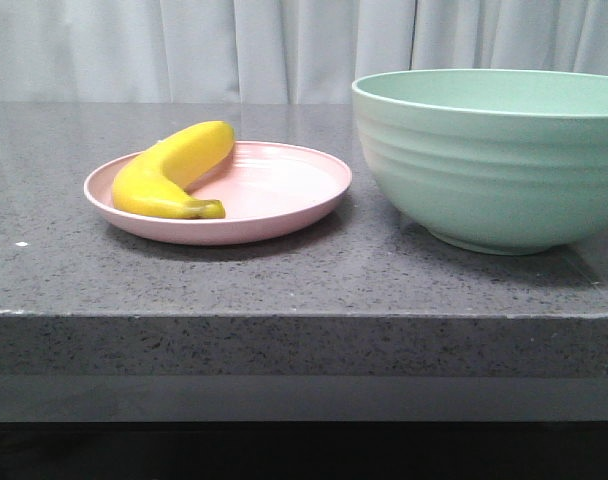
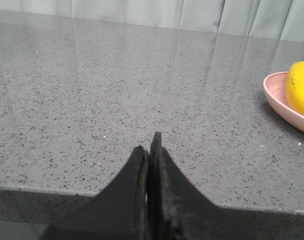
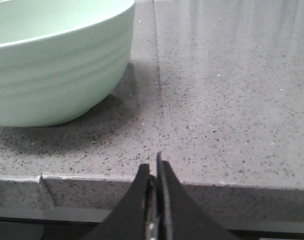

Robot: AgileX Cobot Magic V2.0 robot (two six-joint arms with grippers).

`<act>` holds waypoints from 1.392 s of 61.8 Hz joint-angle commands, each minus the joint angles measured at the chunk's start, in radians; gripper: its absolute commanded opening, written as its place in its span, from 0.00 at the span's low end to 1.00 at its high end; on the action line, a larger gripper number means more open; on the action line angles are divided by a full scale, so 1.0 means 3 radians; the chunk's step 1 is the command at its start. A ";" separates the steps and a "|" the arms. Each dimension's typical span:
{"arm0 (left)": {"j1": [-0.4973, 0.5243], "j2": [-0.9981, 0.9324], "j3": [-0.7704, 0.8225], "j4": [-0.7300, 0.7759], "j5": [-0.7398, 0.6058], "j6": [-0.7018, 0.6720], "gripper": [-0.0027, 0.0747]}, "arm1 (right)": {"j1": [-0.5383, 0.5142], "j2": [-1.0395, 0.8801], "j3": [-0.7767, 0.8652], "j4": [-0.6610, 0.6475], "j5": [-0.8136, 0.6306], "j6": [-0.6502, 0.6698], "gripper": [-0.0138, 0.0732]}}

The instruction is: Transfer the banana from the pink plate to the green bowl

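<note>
A yellow banana (image 1: pixel 174 170) lies on the left half of the pink plate (image 1: pixel 284 205), on the grey stone table. The green bowl (image 1: pixel 494 160) stands right of the plate, upright and empty as far as I can see. In the left wrist view the plate's rim (image 2: pixel 279 102) and part of the banana (image 2: pixel 301 87) show at the edge, well away from my left gripper (image 2: pixel 148 145), which is shut and empty near the table's front edge. My right gripper (image 3: pixel 153 165) is shut and empty at the front edge, apart from the bowl (image 3: pixel 52 65). Neither gripper shows in the front view.
The grey speckled stone table (image 1: pixel 304 280) has a thick front edge (image 1: pixel 304 340). A seam (image 3: pixel 157 75) runs across the tabletop beside the bowl. A pale curtain (image 1: pixel 284 45) hangs behind the table.
</note>
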 commanded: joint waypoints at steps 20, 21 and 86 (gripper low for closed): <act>0.0007 -0.0064 0.0017 -0.0005 -0.0267 -0.0004 0.01 | -0.0013 -0.0072 0.0000 -0.0031 -0.0277 -0.0014 0.09; 0.0007 -0.0064 0.0017 -0.0005 -0.0267 -0.0004 0.01 | -0.0013 -0.0072 0.0000 -0.0031 -0.0277 -0.0014 0.09; 0.0007 -0.0064 0.0017 -0.0022 -0.0521 0.0018 0.01 | -0.0013 -0.0072 0.0000 -0.0026 -0.0310 -0.0014 0.09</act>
